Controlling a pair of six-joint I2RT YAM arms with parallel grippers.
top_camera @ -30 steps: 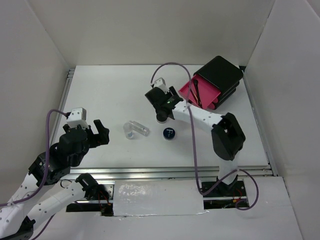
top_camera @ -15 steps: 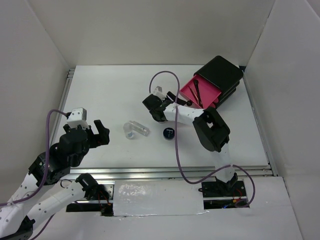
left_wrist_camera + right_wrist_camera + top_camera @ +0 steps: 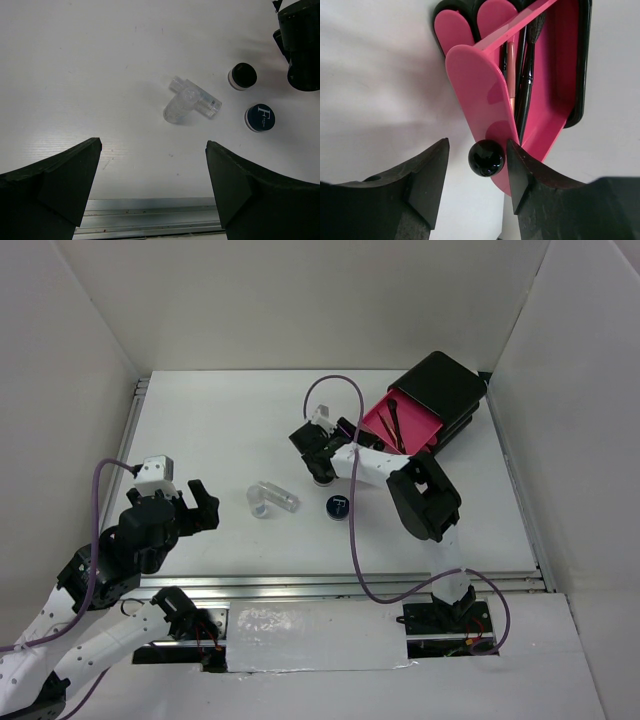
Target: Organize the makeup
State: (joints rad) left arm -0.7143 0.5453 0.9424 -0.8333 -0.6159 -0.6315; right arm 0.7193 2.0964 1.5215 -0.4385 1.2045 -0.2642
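Observation:
A clear vial and tube (image 3: 272,498) lie crossed mid-table, also in the left wrist view (image 3: 191,99). A dark-blue round compact (image 3: 338,507) with a white mark lies right of them (image 3: 260,117). A black round compact (image 3: 242,76) stands free behind it, just below my right gripper (image 3: 322,478). Thin black brushes and an orange-tipped stick (image 3: 522,85) lie in the open pink drawer (image 3: 555,75). My right gripper (image 3: 476,165) is open, and the drawer's black knob (image 3: 486,157) shows between its jaws, ungripped. My left gripper (image 3: 197,508) is open and empty, left of the vial.
The black box (image 3: 440,388) with pink drawers stands at the back right, its top drawer (image 3: 400,425) pulled out toward the right arm. Two more pink drawer fronts (image 3: 470,22) are shut. White walls enclose the table; a metal rail (image 3: 150,220) runs along the near edge.
The right arm's elbow has folded in toward the table's middle, and its gripper has shifted slightly right and lower near the drawer. The left arm and the loose makeup have not moved.

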